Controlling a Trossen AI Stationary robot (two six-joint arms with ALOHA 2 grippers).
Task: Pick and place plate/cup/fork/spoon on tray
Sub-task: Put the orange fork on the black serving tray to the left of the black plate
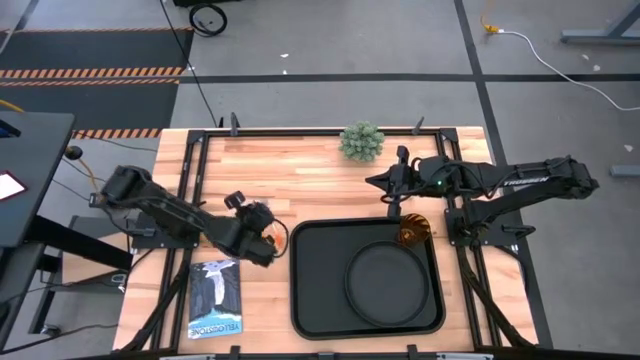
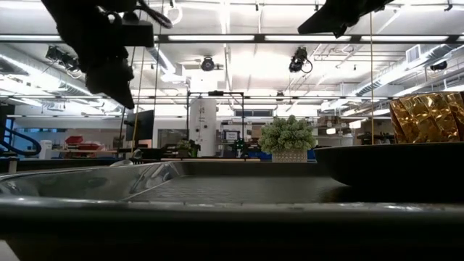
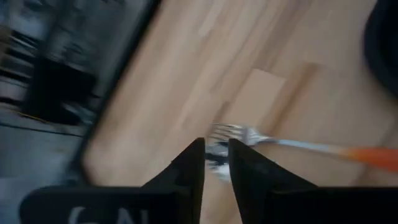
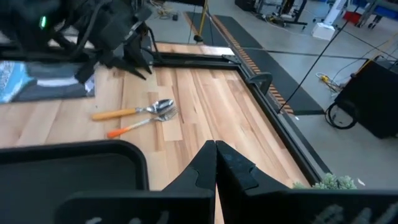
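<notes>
2 arms are over the wooden worktop [image 1: 300, 170]. At far left of the high view, a blue-and-white booklet [image 1: 214, 298] lies flat near the front edge. Just above it, the left gripper [image 1: 262, 232] hangs over the bare wood left of the tray. In the left wrist view its fingers [image 3: 186, 171] stand a narrow gap apart, with the fork [image 3: 298, 144] lying on the wood just beyond the tips; the tines sit near the gap, and nothing is visibly held. The right wrist view shows the fork [image 4: 138, 124] and the spoon [image 4: 134, 110] side by side on the wood, heads touching or nearly so, handles pointing the same way, both outside the tray.

The tray [image 1: 312, 285] sits at centre front of the worktop. The plate [image 1: 385, 280] rests inside it, in the right-hand part. The cup [image 1: 412, 233] stands upright in the tray's far right corner, just beside the plate rim.

A green plant ball [image 1: 361, 141] sits near the far edge, well apart from the tray.

The right gripper [image 1: 377, 181] waits above the wood between the plant ball and the tray. In the right wrist view its fingers [image 4: 202, 163] are pressed together with nothing between them.
</notes>
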